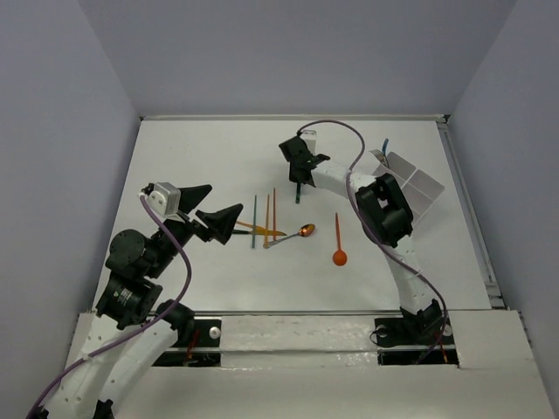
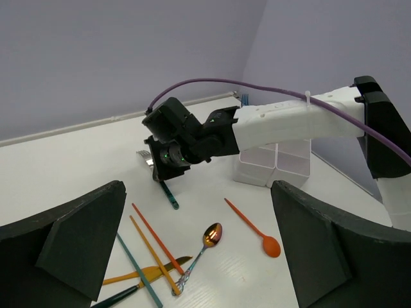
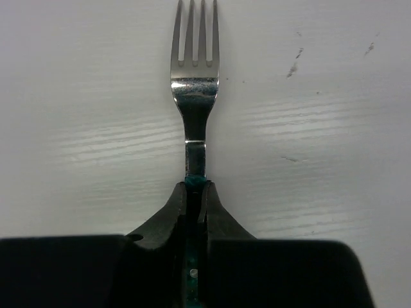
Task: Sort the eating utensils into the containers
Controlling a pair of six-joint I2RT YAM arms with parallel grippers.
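Observation:
My right gripper (image 1: 298, 177) is shut on the teal handle of a silver-headed fork (image 3: 194, 77), low over the far middle of the table; its handle shows in the left wrist view (image 2: 169, 194). My left gripper (image 1: 225, 198) is open and empty, left of a loose pile: a green stick (image 1: 254, 221), two orange sticks (image 1: 267, 218), a yellow knife (image 2: 138, 273) and a coppery spoon (image 1: 305, 230). An orange plastic spoon (image 1: 339, 246) lies to their right. The white divided container (image 1: 412, 183) stands at the far right.
A blue utensil (image 1: 385, 145) sticks up from the container. A dark green handle (image 2: 115, 297) lies under the sticks. The right arm (image 2: 289, 122) reaches across in front of the container. Grey walls close in the table on three sides.

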